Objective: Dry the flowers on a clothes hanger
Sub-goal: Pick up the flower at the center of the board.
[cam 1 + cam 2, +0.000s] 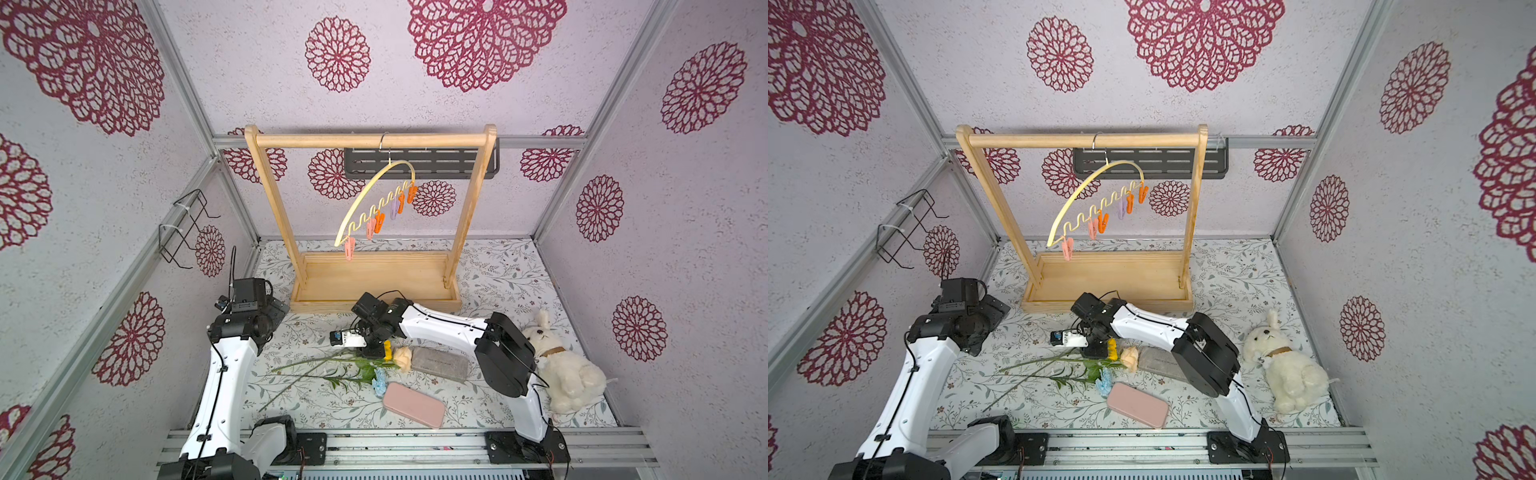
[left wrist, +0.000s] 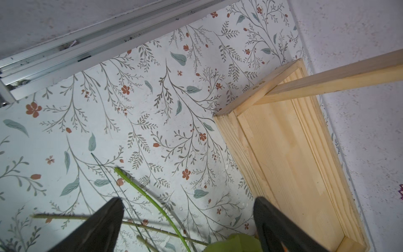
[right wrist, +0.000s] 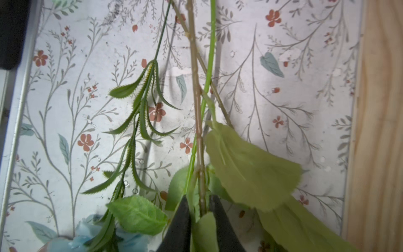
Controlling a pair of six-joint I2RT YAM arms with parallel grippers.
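Note:
The flowers (image 1: 332, 370) lie in a bundle on the table, stems pointing left. A yellow bloom (image 1: 387, 351), a cream rose (image 1: 403, 358) and a light blue bloom (image 1: 379, 384) show at the right end. My right gripper (image 1: 372, 353) is down on the bundle beside the yellow bloom, part open around an olive stem (image 3: 197, 98) among leaves. My left gripper (image 2: 188, 199) hovers open over the stem ends (image 2: 148, 196), holding nothing. The pale yellow clothes hanger (image 1: 374, 195) hangs tilted by its metal hook from the wooden rack, and a pink clip (image 1: 350, 248) dangles at its low end.
The wooden rack (image 1: 374, 140) stands at the back on a tray base (image 1: 374, 301). Beside the blooms lie a grey pouch (image 1: 440, 363) and a pink case (image 1: 413, 405). A white plush animal (image 1: 569, 370) sits at the right. A black wire rack (image 1: 183, 228) hangs on the left wall.

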